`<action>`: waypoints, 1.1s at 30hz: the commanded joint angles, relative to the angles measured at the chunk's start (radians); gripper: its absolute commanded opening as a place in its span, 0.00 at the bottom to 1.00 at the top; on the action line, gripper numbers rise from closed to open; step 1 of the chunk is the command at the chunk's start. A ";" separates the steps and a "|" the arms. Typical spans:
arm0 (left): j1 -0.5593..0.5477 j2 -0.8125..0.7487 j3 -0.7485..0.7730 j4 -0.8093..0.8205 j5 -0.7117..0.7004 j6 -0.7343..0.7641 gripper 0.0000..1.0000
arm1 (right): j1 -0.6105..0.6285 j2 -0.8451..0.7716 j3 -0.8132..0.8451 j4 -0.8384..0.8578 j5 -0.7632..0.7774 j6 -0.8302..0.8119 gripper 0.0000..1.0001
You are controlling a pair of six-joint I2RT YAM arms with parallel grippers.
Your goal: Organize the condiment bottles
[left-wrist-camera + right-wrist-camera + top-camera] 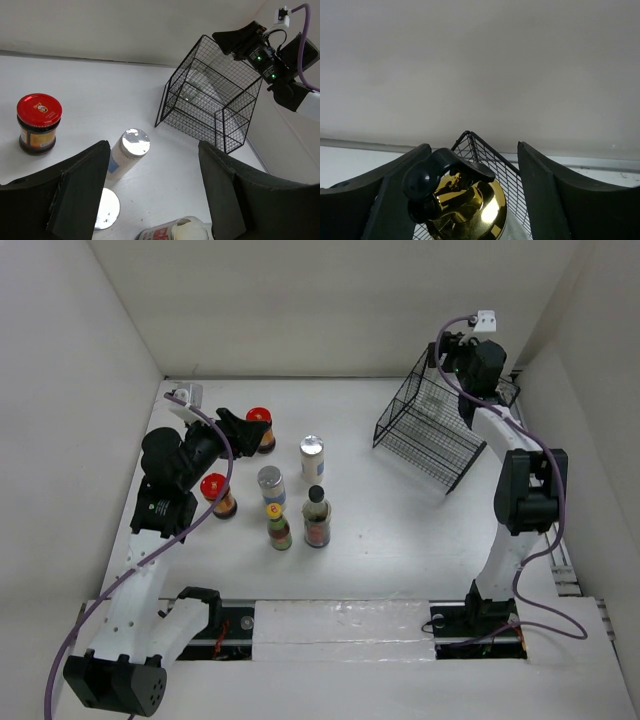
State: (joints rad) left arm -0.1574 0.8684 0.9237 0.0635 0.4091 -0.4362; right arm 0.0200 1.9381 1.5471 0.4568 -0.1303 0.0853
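My left gripper (243, 425) is open and empty, hovering beside a red-capped dark jar (261, 429); the other red-capped jar (215, 495) stands nearer. Two silver-lidded jars (312, 456) (270, 483), the yellow-capped green bottle (277, 526) and the red-labelled dark bottle (317, 517) stand mid-table. The left wrist view shows a red-capped jar (39, 122), a silver-lidded jar (129, 150) and the dark bottle (175, 231). My right gripper (455, 352) is open over the tall clear bottle (197, 85), whose gold top (475, 212) lies between its fingers (405, 175).
The black wire basket (430, 430) sits tilted at the back right, and the clear bottle is inside it. White walls close in the table on the left, back and right. The right arm (270, 55) reaches over the basket's far corner.
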 commanded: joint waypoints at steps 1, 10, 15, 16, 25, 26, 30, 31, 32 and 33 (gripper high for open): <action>-0.004 -0.006 -0.009 0.056 0.028 -0.007 0.67 | 0.000 -0.076 -0.008 0.103 0.009 0.010 0.77; -0.004 -0.025 -0.019 0.056 0.028 -0.007 0.67 | -0.009 -0.235 0.022 -0.009 0.070 0.010 1.00; -0.004 -0.034 -0.019 0.056 0.028 -0.016 0.67 | 0.015 -0.350 -0.022 -0.113 0.037 0.028 1.00; -0.004 -0.034 -0.019 0.056 0.028 -0.016 0.67 | 0.024 -0.382 -0.085 -0.113 0.014 0.043 0.98; -0.004 -0.034 -0.019 0.036 -0.022 -0.027 0.67 | 0.389 -0.718 -0.501 -0.050 -0.338 0.047 0.01; -0.004 -0.034 -0.019 0.036 -0.033 -0.027 0.67 | 0.417 -0.749 -0.528 -0.064 -0.356 0.035 0.08; -0.004 -0.023 -0.009 0.025 -0.044 -0.027 0.67 | 0.521 -0.879 -0.604 -0.151 -0.396 0.007 0.70; -0.004 -0.014 -0.009 0.025 -0.053 -0.027 0.67 | 0.544 -0.915 -0.604 -0.186 -0.396 -0.042 0.76; -0.004 -0.014 0.000 0.015 -0.053 -0.027 0.67 | 0.592 -0.924 -0.613 -0.249 -0.370 -0.057 0.82; -0.004 -0.003 0.000 0.015 -0.038 -0.027 0.67 | 0.621 -0.924 -0.613 -0.277 -0.370 -0.071 0.87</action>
State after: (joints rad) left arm -0.1574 0.8547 0.9073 0.0605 0.3695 -0.4549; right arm 0.5755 1.0657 0.9279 0.2333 -0.4698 0.0845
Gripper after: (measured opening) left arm 0.670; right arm 0.845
